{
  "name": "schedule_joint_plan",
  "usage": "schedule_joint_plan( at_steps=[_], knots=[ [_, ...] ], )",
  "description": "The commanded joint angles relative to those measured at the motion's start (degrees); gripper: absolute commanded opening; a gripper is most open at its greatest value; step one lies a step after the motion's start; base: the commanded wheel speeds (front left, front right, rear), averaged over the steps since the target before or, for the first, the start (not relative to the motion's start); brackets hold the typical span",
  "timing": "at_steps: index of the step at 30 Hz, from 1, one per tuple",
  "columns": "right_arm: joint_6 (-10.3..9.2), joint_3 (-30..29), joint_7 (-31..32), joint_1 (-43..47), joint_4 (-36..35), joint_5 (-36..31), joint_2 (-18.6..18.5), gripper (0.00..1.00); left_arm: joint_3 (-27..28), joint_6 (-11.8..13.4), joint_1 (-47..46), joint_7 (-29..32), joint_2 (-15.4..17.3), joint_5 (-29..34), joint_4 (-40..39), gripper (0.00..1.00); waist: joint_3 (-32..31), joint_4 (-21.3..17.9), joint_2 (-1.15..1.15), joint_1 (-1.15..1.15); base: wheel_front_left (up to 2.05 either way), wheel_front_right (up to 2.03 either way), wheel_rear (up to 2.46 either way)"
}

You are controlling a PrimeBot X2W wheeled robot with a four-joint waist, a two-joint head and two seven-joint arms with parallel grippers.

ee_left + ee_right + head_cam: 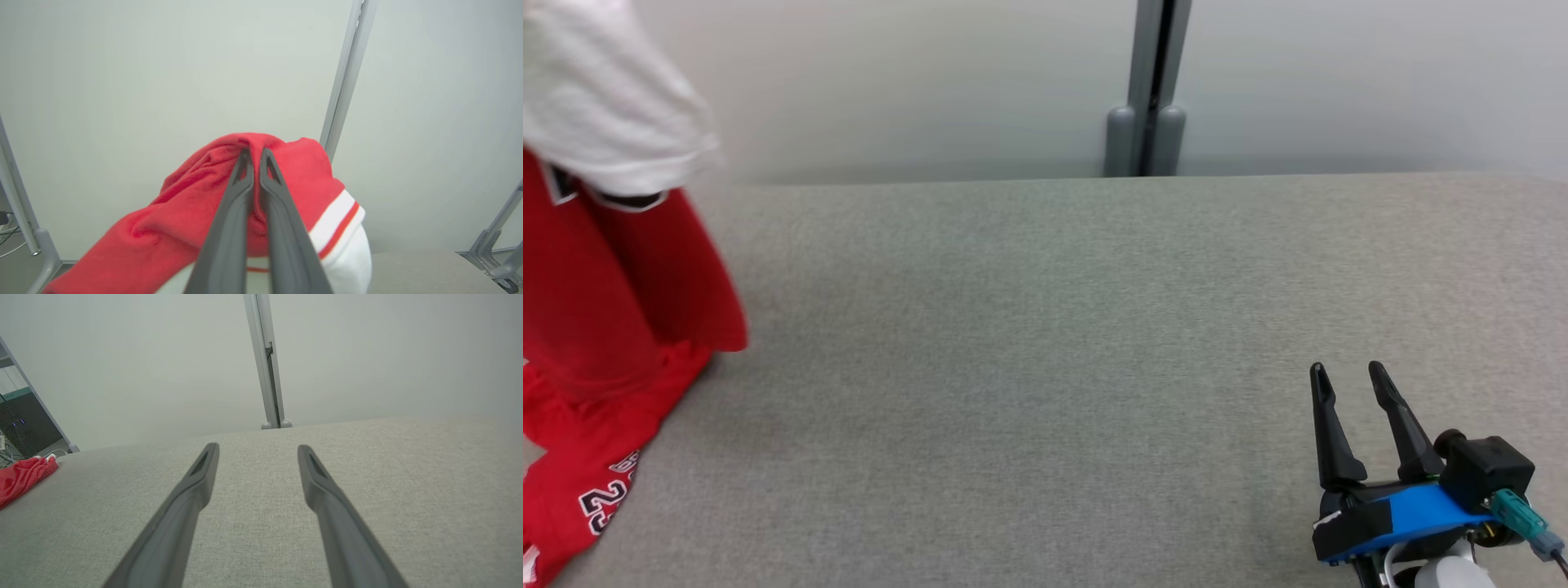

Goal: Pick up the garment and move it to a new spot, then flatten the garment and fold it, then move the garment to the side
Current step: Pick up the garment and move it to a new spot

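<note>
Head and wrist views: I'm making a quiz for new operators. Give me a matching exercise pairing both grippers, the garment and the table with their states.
1. left gripper
2. right gripper
3. garment
4. table

A. open, empty
B. grey, cloth-like top
C. shut on the garment
D. red, hanging, lower end clear of the table

Pairs: 1-C, 2-A, 3-D, 4-B

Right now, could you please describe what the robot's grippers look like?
The right gripper has two long, dark, tapering fingers on a black base with a blue panel; beside it sits a black block with a teal connector. The left gripper has fingers of the same dark grey, with slotted tips.
</note>
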Motion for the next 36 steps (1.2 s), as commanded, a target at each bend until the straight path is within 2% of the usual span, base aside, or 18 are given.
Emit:
schedule_joint_plan(
  at_steps=[1,8,16,21,24,27,28,29,30,33,36],
  knots=[
    [0.01,0.0,-0.2,0.7,-0.1,0.1,-0.2,1.0,-0.3,-0.2,-0.7,0.1,-0.5,-0.3,-0.3,0.0,-1.1,-1.2,0.0,0.02,0.0,0.0,0.0],
    [0.01,0.0,-0.3,0.4,-0.5,0.2,-0.2,1.0,-8.2,-1.6,-3.8,0.9,-7.2,-2.3,-4.0,0.0,-1.3,-4.1,0.0,0.02,0.0,0.0,0.0],
    [0.01,1.0,-0.5,-0.7,-0.8,1.2,-0.2,1.0,-14.9,-2.1,2.2,-1.2,-13.8,-3.1,-4.0,0.0,2.1,-8.3,0.0,0.02,0.0,0.0,0.0],
    [0.01,1.7,-0.5,-1.7,-0.7,1.9,-0.2,1.0,-19.5,-2.5,9.5,-5.8,-15.8,0.5,1.0,0.0,4.3,-11.3,0.0,0.02,0.0,0.0,0.0],
    [0.01,1.8,-0.5,-1.9,-0.5,2.0,-0.2,1.0,-22.4,-2.5,14.3,-10.4,-17.0,3.9,6.5,0.0,5.1,-12.7,0.0,0.02,0.0,0.0,0.0],
    [0.01,2.0,-0.6,-2.2,-0.5,2.1,-0.2,1.0,-25.2,-1.4,18.2,-16.0,-18.3,8.1,13.4,0.0,5.6,-13.6,0.0,0.02,0.0,0.0,0.0],
    [0.01,1.9,-0.6,-2.2,-0.5,2.1,-0.2,1.0,-26.0,-1.4,19.1,-18.0,-18.9,9.1,15.7,0.26,5.7,-13.7,0.0,0.02,0.0,0.0,0.0],
    [0.01,1.9,-0.6,-2.3,-0.4,2.0,-0.2,1.0,-26.9,-1.4,19.8,-19.7,-19.4,10.2,17.9,0.93,5.7,-13.8,0.0,0.02,0.0,0.0,0.0],
    [0.01,1.9,-0.6,-2.3,-0.3,2.0,-0.2,1.0,-27.4,-1.3,20.5,-21.4,-20.0,10.7,20.2,1.0,5.6,-13.8,0.0,0.02,0.0,0.0,0.0],
    [0.01,1.5,-0.6,-1.7,-0.1,1.5,-0.2,1.0,-28.0,-1.6,22.0,-27.2,-21.5,11.1,24.0,1.0,4.8,-13.4,0.0,0.02,0.0,0.0,0.0],
    [0.01,1.2,-0.6,-0.9,-0.2,1.0,-0.2,1.0,-26.5,-1.8,23.5,-34.1,-22.4,9.9,24.6,1.0,3.7,-12.2,0.0,0.02,0.0,0.0,0.0]
  ],
)
